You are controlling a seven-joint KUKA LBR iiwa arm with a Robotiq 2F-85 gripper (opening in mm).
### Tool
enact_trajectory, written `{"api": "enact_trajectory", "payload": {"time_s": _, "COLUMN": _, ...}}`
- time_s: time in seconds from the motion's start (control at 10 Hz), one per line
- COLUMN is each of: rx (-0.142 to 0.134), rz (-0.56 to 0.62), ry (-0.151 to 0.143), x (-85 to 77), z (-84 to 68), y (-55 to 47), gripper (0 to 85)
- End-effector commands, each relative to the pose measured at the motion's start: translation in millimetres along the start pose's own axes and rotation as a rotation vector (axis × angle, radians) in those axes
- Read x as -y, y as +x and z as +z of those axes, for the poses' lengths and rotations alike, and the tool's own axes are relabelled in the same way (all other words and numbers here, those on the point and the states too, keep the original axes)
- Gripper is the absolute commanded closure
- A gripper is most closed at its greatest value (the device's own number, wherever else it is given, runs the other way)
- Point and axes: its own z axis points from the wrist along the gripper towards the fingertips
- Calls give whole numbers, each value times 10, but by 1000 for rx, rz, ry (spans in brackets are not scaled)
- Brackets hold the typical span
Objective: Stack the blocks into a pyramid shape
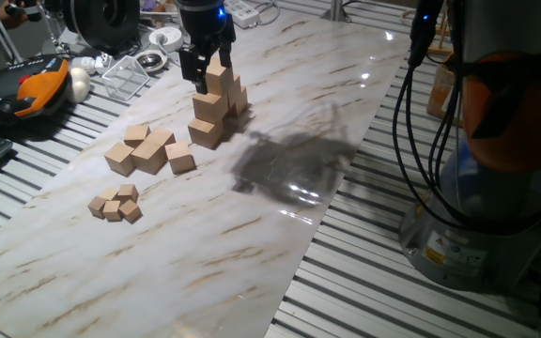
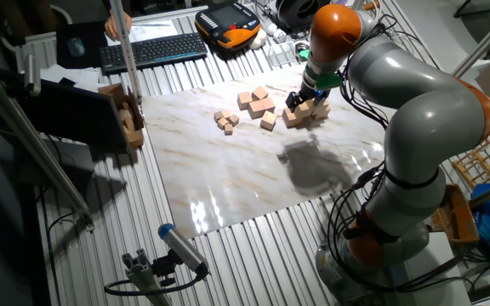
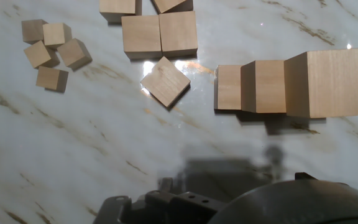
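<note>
A stepped stack of pale wooden blocks (image 1: 216, 105) stands at the far side of the marble sheet; it also shows in the other fixed view (image 2: 306, 110) and, as rising steps, in the hand view (image 3: 291, 84). My gripper (image 1: 205, 83) hangs open above and just beyond the stack's top block (image 1: 220, 75). The jaws do not grip the block. Several loose blocks (image 1: 148, 150) lie to the left of the stack, and one of them sits tilted (image 3: 165, 81). The fingers are at the bottom edge of the hand view.
Several much smaller cubes (image 1: 115, 204) lie in a cluster nearer the front. A wire basket (image 1: 125, 75), an orange pendant (image 1: 36, 84) and a keyboard (image 2: 151, 49) sit off the sheet. The arm's base (image 1: 477, 216) stands at the right.
</note>
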Motion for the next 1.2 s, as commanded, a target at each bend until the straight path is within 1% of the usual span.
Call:
{"api": "enact_trajectory", "payload": {"time_s": 0.0, "rx": -21, "rz": -15, "ry": -30, "x": -1, "z": -2, "y": 1, "gripper": 850}}
{"api": "enact_trajectory", "payload": {"time_s": 0.3, "rx": -22, "rz": -15, "ry": -29, "x": -4, "z": -23, "y": 1, "gripper": 850}}
{"api": "enact_trajectory", "payload": {"time_s": 0.8, "rx": -16, "rz": -15, "ry": -27, "x": -21, "z": -29, "y": -10, "gripper": 850}}
{"api": "enact_trajectory", "payload": {"time_s": 1.1, "rx": -16, "rz": -10, "ry": -26, "x": -50, "z": -19, "y": -36, "gripper": 850}}
